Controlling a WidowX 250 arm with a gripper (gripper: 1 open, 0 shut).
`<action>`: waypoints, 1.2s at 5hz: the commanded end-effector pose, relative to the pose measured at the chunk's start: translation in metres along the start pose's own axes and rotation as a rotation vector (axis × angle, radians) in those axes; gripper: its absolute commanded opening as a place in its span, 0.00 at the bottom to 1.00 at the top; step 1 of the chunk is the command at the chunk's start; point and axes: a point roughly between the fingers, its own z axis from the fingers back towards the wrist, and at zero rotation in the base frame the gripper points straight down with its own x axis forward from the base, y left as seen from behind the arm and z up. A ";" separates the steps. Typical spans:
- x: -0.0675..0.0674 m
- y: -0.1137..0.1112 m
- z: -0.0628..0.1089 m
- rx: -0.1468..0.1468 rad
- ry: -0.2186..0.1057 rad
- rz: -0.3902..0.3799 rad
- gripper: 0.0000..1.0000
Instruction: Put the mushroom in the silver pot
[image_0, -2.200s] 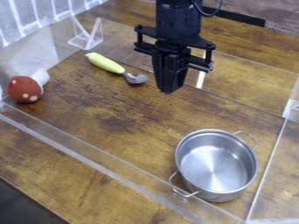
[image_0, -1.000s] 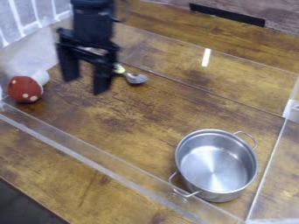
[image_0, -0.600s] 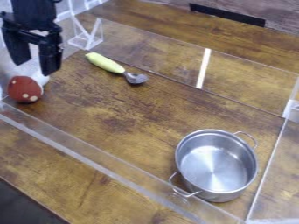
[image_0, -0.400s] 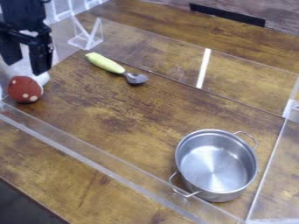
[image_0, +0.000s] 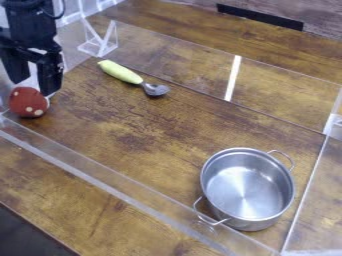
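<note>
**Q:** Wondering where things stand, anything likely to flop?

**A:** Black claw (image_0: 30, 76) spread wide, holding nothing, hanging just above the small dark-red-capped toy mushroom (image_0: 28, 100) at far left. Round shiny steel pot (image_0: 247, 188) sits empty, well apart at lower right. Rounded cap could squirt out if pinched off-centre. Clear acrylic wall (image_0: 80, 162) close by too, could snag a finger.
</note>
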 end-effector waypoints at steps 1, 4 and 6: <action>-0.006 0.012 0.001 0.021 -0.026 0.014 1.00; -0.004 0.022 -0.032 -0.010 -0.013 0.028 1.00; 0.001 0.031 -0.048 -0.023 -0.006 0.041 1.00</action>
